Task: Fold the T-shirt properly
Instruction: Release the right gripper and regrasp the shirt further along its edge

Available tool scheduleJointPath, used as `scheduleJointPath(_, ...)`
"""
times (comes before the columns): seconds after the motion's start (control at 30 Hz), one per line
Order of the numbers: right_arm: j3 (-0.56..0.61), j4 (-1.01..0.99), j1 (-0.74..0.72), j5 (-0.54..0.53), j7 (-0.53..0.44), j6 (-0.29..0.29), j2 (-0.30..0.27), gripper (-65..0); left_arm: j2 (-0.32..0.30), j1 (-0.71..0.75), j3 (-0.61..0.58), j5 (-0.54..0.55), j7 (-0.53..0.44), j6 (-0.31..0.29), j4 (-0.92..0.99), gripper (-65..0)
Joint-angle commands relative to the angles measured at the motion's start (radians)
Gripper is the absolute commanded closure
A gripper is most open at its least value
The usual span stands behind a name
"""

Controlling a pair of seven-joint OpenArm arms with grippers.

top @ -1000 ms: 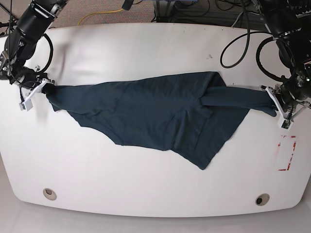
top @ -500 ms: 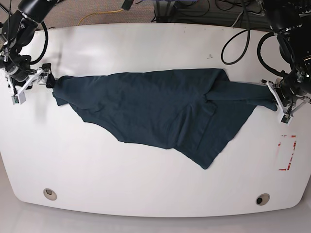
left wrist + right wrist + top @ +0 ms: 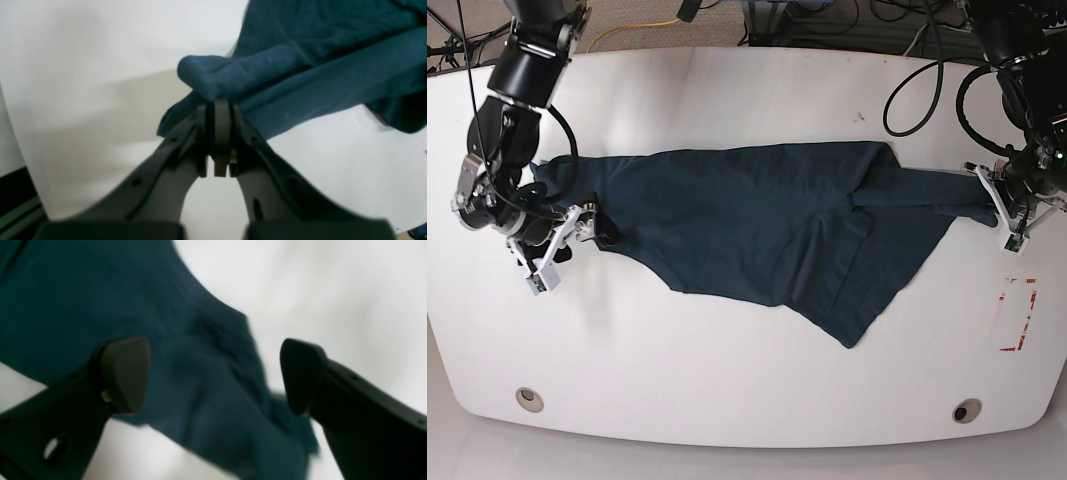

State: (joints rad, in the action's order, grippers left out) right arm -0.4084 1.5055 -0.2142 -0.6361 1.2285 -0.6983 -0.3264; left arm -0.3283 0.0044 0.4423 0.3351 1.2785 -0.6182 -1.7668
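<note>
On the white worktop [image 3: 727, 380], your left end effector [image 3: 215, 110] is clamped on a bunched T-shirt [image 3: 767, 230] edge; your right end effector [image 3: 213, 373] gapes wide above the cloth, gripping nothing.

No legible txt anywhere.
</note>
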Motion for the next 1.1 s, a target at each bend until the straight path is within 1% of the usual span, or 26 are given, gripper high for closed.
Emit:
scheduleJointPath(0.0, 0.036, -0.066, -0.064, -0.012, -0.059, 0.0, -0.02, -57.5, -0.018, -0.011, 0.005, 0.003, -0.015, 0.001, -0.015, 0.0)
scheduleJointPath(0.17, 0.228, -0.26, -0.192, -0.012, -0.16, 0.0, -0.029, -57.5, -0.016, -0.004, 0.005, 0.003, -0.013, 0.001, -0.014, 0.0)
scheduleJointPath(0.23, 0.271, -0.331, -0.23, -0.011, -0.207, 0.0, -0.029, -57.5, -0.015, -0.004, 0.005, 0.003, -0.015, 0.001, -0.014, 0.0)
scheduleJointPath(0.3, 0.345, -0.42, -0.278, -0.011, -0.26, 0.0, -0.029, -57.5, -0.015, -0.004, 0.005, 0.005, -0.012, 0.001, -0.018, 0.0)
scheduleJointPath(0.37, 0.401, -0.477, -0.314, -0.011, -0.292, 0.0, -0.029, -57.5, -0.015, -0.004, 0.005, 0.005, -0.012, 0.001, -0.018, 0.0)
scheduleJointPath(0.57, 0.558, -0.675, -0.41, -0.011, -0.438, 0.0, -0.026, -57.5, -0.013, -0.004, 0.006, 0.006, -0.013, 0.001, -0.018, 0.0)
scheduleJointPath(0.8, 0.652, -0.83, -0.457, -0.011, -0.568, 0.0, -0.017, -57.5, -0.013, -0.004, 0.006, 0.006, -0.013, 0.001, -0.015, 0.0)
scheduleJointPath(0.93, 0.684, -0.86, -0.46, -0.011, -0.6, 0.0, 0.006, -57.5, -0.013, -0.004, 0.006, 0.006, -0.015, 0.001, -0.015, 0.0)
scheduleJointPath(1.07, 0.688, -0.86, -0.456, -0.011, -0.603, 0.0, 0.022, -57.5, -0.013, -0.004, 0.006, 0.006, -0.015, 0.001, -0.015, 0.0)
